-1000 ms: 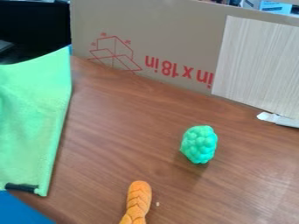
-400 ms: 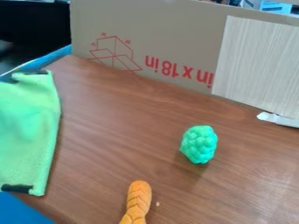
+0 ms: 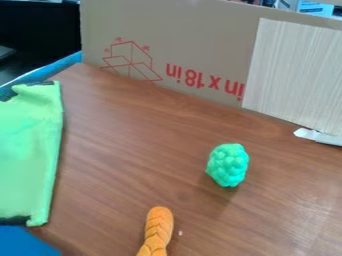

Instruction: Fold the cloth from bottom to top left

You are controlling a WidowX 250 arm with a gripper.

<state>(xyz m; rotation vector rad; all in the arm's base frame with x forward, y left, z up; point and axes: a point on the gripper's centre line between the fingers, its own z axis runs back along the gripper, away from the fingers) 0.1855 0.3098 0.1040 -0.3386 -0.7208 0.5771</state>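
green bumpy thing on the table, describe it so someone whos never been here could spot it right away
Find the cardboard panel standing along the back of the brown wooden table. On the table in front of it, right of centre, sits a small green lump. Its knobbly, rounded shape sets it apart from the flat green cloth and the long orange piece.

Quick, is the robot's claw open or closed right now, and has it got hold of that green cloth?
Claw: nearly closed, but can't tell whether it holds the green cloth.
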